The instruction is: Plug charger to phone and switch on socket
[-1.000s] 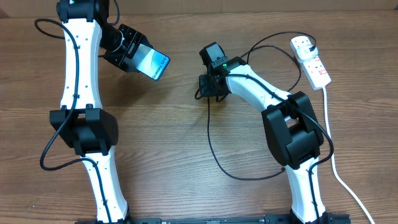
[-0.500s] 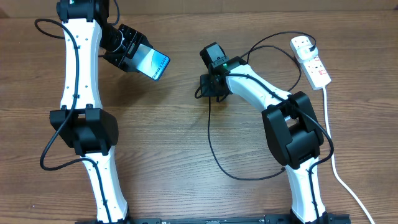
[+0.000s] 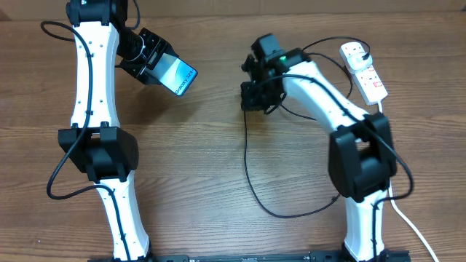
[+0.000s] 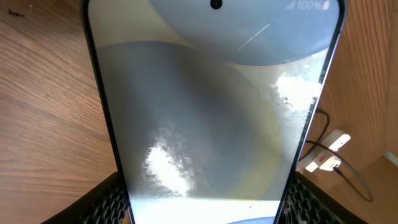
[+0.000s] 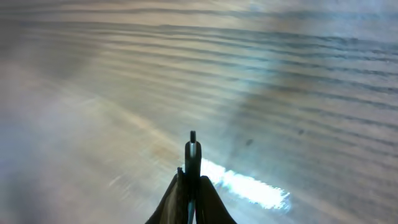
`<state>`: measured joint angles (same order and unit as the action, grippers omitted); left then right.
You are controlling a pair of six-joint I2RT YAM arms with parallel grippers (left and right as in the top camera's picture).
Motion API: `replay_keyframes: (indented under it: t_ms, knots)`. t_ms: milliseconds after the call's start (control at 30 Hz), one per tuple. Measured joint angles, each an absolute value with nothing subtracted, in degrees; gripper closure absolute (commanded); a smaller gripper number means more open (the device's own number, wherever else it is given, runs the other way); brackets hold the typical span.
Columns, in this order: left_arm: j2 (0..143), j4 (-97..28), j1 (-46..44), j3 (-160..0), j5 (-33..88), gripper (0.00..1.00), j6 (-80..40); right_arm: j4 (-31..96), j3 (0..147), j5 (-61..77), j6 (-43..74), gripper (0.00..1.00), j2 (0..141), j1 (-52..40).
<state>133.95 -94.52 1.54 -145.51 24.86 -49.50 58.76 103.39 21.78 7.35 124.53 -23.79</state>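
My left gripper [image 3: 149, 65] is shut on the phone [image 3: 179, 76], holding it tilted above the table at the upper left. Its lit screen fills the left wrist view [image 4: 211, 112], between my two fingers [image 4: 205, 208]. My right gripper [image 3: 251, 96] is shut on the charger's connector tip [image 5: 193, 149], which sticks out past my fingertips [image 5: 191, 186] in the blurred right wrist view. The charger cable [image 3: 246, 167] hangs from it and loops over the table. The socket [image 3: 363, 70] lies at the far right with the white plug in its upper outlet.
The socket's thick white cord [image 3: 389, 196] runs down the right side to the front edge. The socket also shows small in the left wrist view [image 4: 326, 155]. Bare wooden table lies between the arms.
My right gripper has risen and moved right and back with the connector tip, pulling the cable along. The left arm and phone have stayed put.
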Motion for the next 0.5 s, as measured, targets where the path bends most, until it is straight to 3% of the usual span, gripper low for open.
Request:
replay_keyframes:
  t_ms: [500]
  knots:
    - [133.95,-94.39,1.54,-145.51,24.62,0.96,-37.56,69.63,103.94,47.51,-8.01,0.96,122.61,-22.20]
